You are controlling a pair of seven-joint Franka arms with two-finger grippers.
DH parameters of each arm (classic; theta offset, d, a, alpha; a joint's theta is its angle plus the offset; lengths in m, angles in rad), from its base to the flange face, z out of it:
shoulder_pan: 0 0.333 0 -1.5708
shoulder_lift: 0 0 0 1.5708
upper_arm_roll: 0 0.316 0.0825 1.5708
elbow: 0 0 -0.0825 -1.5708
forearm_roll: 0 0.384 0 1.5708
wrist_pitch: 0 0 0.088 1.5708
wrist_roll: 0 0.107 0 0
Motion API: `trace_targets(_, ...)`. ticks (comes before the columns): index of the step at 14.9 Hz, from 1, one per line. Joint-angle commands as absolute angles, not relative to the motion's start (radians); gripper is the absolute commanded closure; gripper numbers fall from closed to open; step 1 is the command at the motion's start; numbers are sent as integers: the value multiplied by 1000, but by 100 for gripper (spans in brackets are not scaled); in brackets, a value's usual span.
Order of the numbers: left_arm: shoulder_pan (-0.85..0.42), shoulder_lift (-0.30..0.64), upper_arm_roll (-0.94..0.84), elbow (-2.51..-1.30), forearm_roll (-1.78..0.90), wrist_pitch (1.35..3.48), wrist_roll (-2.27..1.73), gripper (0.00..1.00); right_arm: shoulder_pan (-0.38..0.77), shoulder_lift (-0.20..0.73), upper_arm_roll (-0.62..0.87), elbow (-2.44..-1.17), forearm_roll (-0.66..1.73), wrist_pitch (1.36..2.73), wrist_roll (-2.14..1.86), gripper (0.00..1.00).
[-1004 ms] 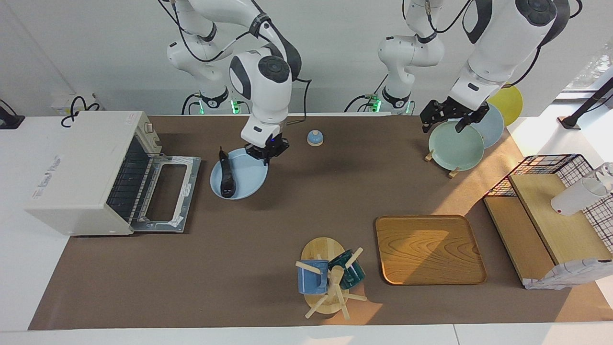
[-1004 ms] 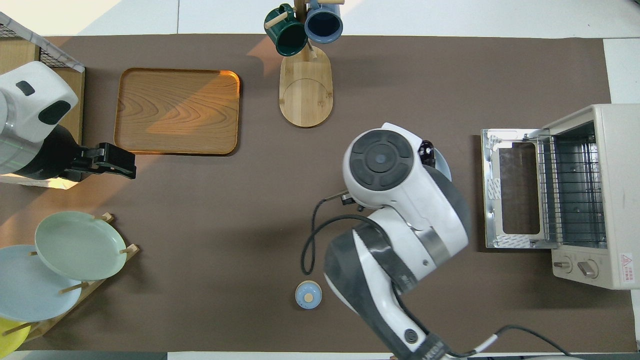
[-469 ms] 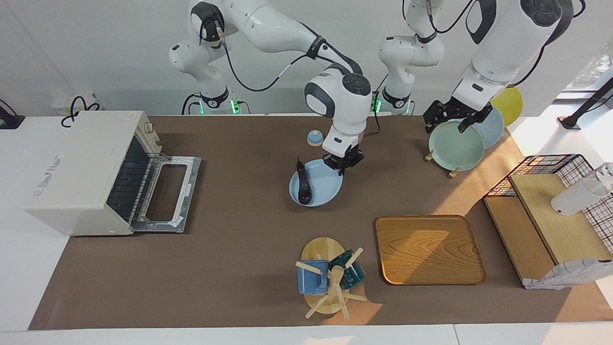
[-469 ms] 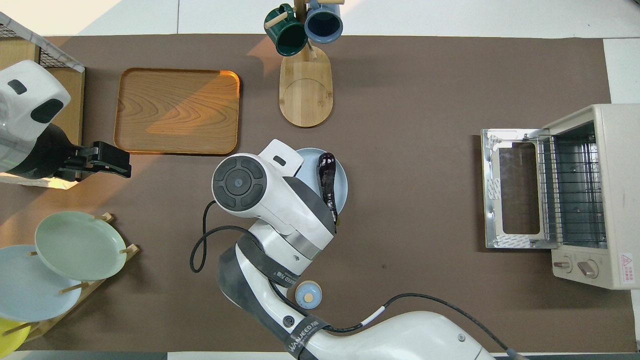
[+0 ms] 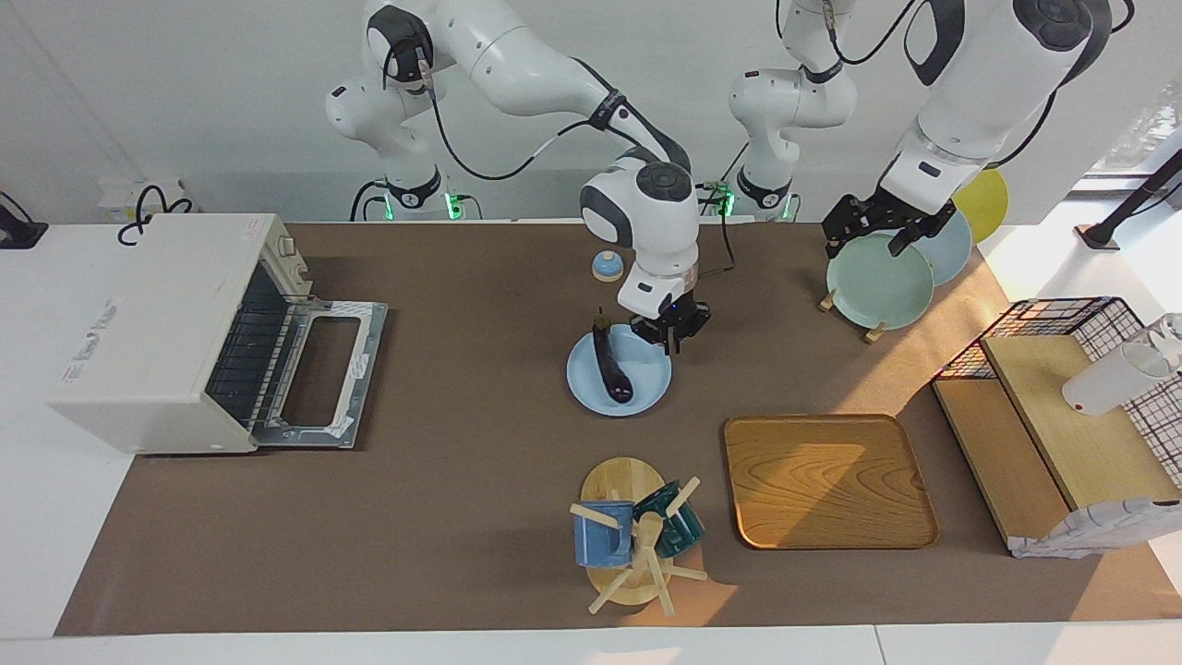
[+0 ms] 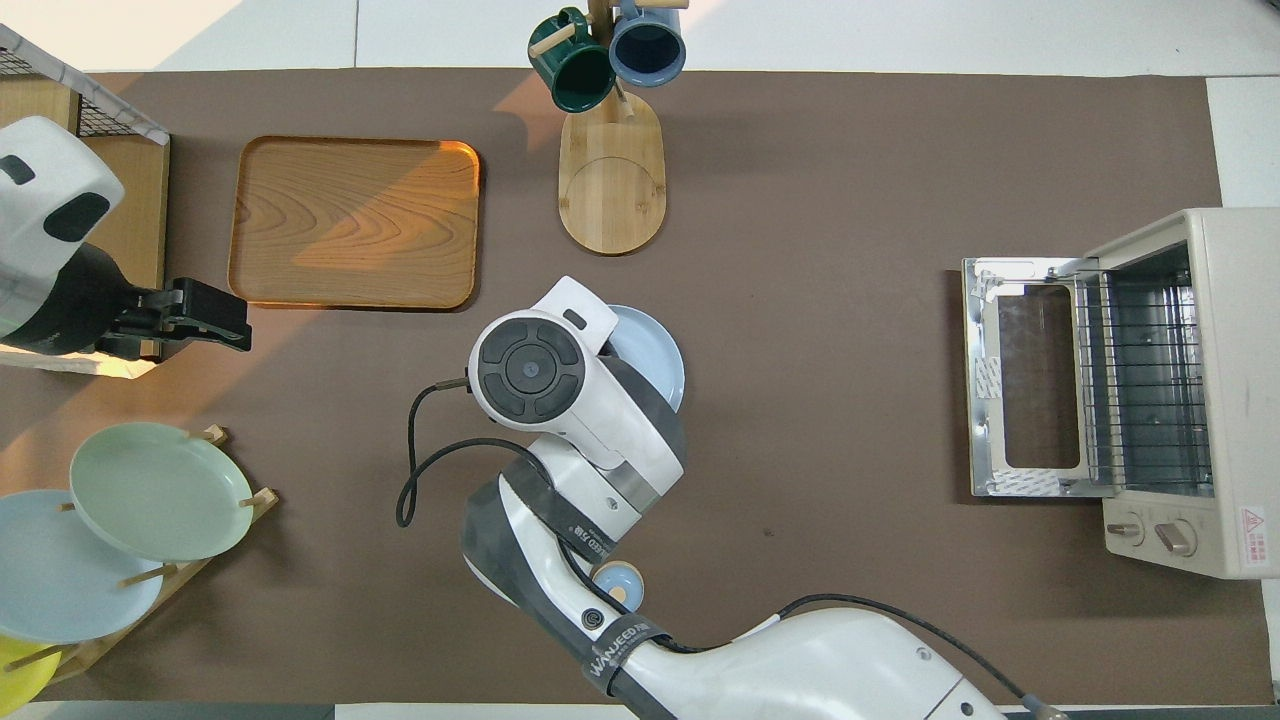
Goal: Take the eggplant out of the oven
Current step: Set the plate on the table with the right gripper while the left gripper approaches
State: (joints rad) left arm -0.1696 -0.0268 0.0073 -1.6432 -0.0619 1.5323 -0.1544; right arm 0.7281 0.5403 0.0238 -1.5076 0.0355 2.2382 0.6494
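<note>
I see right gripper (image 5: 677, 334) opening at or just above rim of blue plate (image 5: 646, 388) — eggplant (image 5: 611, 367) rides on plate, well clear of open oven (image 5: 157, 332), mid-table near wooden tray (image 5: 826, 480). Left gripper (image 5: 877, 226) waits over plate rack (image 5: 873, 277) — can't tell its fingers.

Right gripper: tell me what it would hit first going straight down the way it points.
Most likely the rim of the blue plate. The right gripper points down at the plate's edge on the wooden tray's side, beside the eggplant lying on it. Whether it already touches the rim is unclear.
</note>
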Motion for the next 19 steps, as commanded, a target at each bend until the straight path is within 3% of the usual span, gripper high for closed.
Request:
trace_targets(1,-149,-25,-2,-1637,-44,1546,-138,0,658,502,29,-1493,43,2153,612,75)
trace_targets(2,-149,-23,-2,-1637,-44,1554,-140,0,632,474,25,-1500,35,2101,559,78)
trace_targets(4,-155,-23,-2,-1643,-43,1581,-152,0,560,433,23,-1511,-38,1949,465,98)
trace_targets(6,-161,-21,-3,-1650,-46,1606,-188,0,502,372,25,-1604,-148,1850,399,100)
trace_targets(9,-201,0,-9,-1690,-74,1673,-280,0,439,272,23,-1834,-279,1870,394,100)
trace_targets(13,-319,101,-11,-1710,-115,1831,-429,0,272,209,25,-2081,-371,2061,321,100)
trace_targets(16,-428,201,-11,-1715,-132,1989,-491,0,241,206,23,-2154,-437,2117,319,100)
trace_targets(19,-530,251,-11,-1797,-156,2197,-492,0,213,206,25,-2177,-514,2134,310,100)
